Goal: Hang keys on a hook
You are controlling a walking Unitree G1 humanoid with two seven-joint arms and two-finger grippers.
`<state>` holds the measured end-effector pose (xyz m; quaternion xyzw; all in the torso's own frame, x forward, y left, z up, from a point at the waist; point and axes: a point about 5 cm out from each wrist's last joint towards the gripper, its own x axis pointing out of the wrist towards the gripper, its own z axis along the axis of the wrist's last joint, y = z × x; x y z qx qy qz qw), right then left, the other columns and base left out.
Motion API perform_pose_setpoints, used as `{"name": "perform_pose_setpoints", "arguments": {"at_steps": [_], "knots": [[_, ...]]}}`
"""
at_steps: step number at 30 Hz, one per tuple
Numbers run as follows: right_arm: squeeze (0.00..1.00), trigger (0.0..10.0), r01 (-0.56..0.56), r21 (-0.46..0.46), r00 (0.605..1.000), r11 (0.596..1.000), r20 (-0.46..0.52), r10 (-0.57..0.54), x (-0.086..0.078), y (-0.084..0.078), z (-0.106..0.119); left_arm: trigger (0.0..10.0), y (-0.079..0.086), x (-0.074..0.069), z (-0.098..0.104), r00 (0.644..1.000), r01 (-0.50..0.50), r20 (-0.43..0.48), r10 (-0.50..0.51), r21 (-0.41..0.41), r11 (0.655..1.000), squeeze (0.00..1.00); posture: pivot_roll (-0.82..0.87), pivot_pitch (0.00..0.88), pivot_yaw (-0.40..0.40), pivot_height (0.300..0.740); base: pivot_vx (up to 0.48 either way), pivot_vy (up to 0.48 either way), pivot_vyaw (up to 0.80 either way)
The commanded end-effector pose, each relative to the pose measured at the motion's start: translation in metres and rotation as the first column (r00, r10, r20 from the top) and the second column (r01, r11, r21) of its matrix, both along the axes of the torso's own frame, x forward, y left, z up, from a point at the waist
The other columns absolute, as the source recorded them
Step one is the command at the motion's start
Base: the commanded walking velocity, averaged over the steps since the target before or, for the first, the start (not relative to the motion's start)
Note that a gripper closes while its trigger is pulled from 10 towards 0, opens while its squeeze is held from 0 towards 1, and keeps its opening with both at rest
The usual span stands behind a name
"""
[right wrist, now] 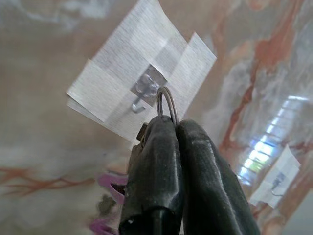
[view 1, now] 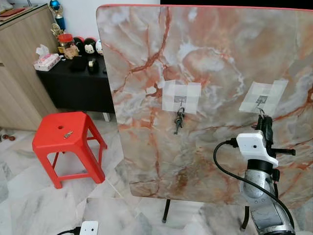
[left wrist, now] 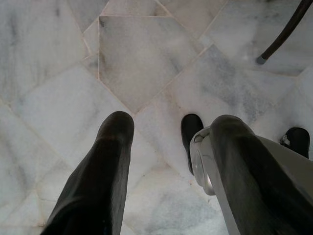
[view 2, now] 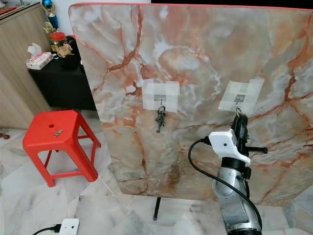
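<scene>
While one key bunch (view 1: 179, 120) hangs on one of two hooks (view 1: 261, 100), the right gripper (right wrist: 168, 125) pinches a key ring (right wrist: 167, 103).

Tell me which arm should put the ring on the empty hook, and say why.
Right. The right claw is shut on the key ring, raised just below the empty hook on the marble board. The left claw hangs open, pointing at the floor.
</scene>
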<state>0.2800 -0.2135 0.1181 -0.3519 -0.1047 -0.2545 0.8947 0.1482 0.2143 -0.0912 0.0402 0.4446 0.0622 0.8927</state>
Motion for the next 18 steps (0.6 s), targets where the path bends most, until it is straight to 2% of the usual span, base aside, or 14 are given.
{"name": "perform_pose_setpoints", "arguments": {"at_steps": [1, 12, 18], "knots": [[0.0, 10.0, 0.012, -0.011, 1.0, 1.0, 0.018, -0.012, 0.0, -0.002, 0.005, 10.0, 0.001, -0.004, -0.002, 1.0, 0.013, -0.028, -0.012, 0.002, 1.0, 0.0, -0.05, 0.0, -0.023, 0.74, 0.0, 0.0, 0.0], [0.0, 10.0, 0.085, -0.031, 0.996, 0.996, -0.02, -0.086, 0.005, -0.01, 0.0, 10.0, -0.001, -0.01, -0.004, 0.999, 0.012, -0.039, -0.012, -0.003, 1.0, 0.0, -0.04, 0.0, -0.024, 0.74, 0.0, 0.0, 0.0], [0.0, 10.0, 0.088, -0.053, 0.996, 0.995, -0.022, -0.089, 0.011, -0.011, 0.003, 10.0, -0.002, -0.01, -0.004, 0.999, 0.011, -0.041, -0.011, -0.003, 1.0, 0.0, -0.04, 0.0, -0.025, 0.74, 0.0, 0.0, 0.0]]}}
